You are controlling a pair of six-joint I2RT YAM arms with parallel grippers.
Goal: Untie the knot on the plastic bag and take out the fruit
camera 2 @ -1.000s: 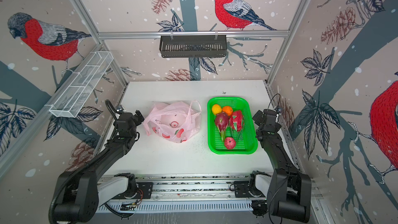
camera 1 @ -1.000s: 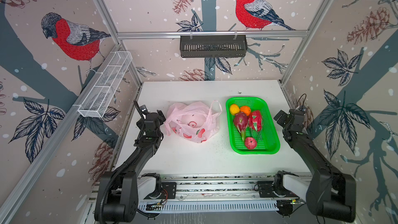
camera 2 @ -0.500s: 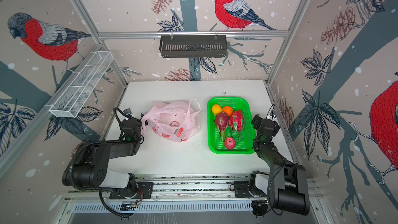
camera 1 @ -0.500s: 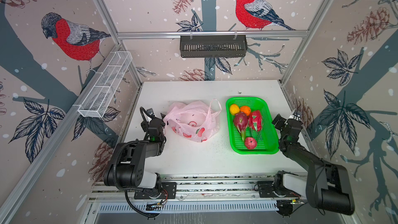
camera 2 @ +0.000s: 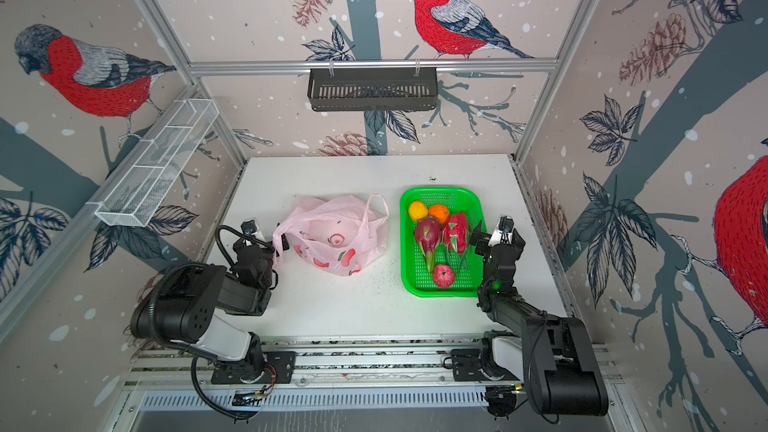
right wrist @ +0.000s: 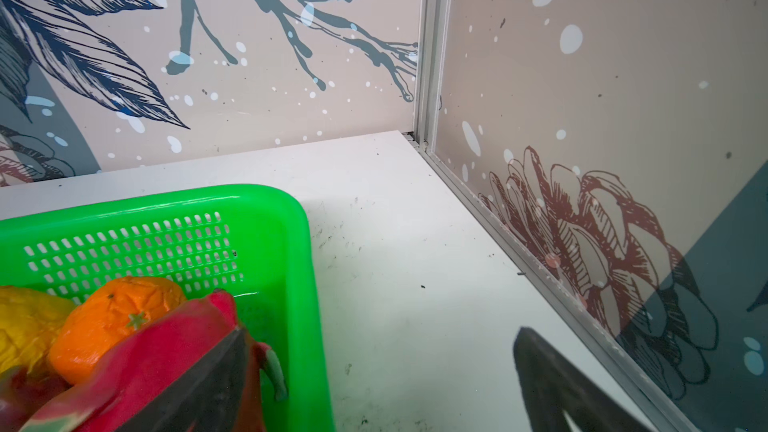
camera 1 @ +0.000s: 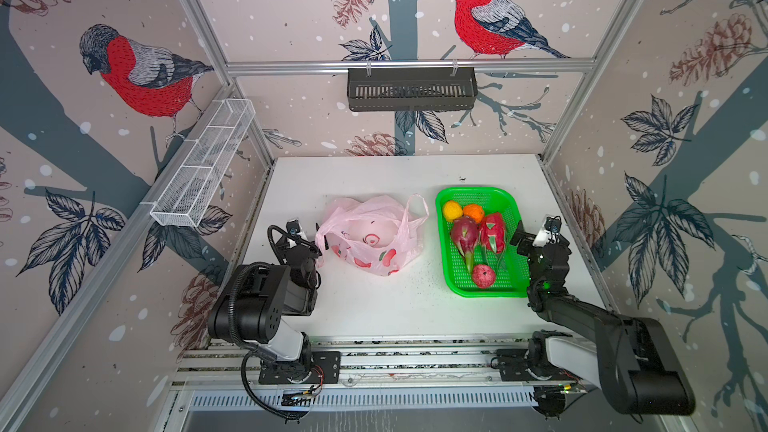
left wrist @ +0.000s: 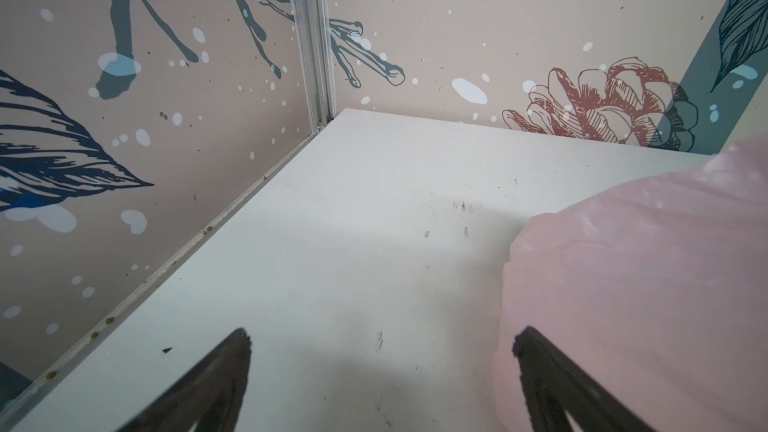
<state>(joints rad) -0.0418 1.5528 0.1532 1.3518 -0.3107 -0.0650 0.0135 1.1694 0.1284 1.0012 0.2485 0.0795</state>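
Both arms reach over the table from the lower edge. Left gripper [camera 1: 312, 243] gapes wide and empty at the left side of the bag [camera 1: 370, 234], mid-frame. Right gripper [camera 1: 536, 243], equally spread and empty, sits beside the basket [camera 1: 478, 192], which holds the fruit [camera 1: 478, 238], right of centre.

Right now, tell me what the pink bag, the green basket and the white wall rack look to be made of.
Pink bag: thin plastic film, translucent and crinkled, faintly glossy. Green basket: rigid moulded plastic, shiny, with perforated walls. White wall rack: probably painted metal mesh; its fine grid is see-through.
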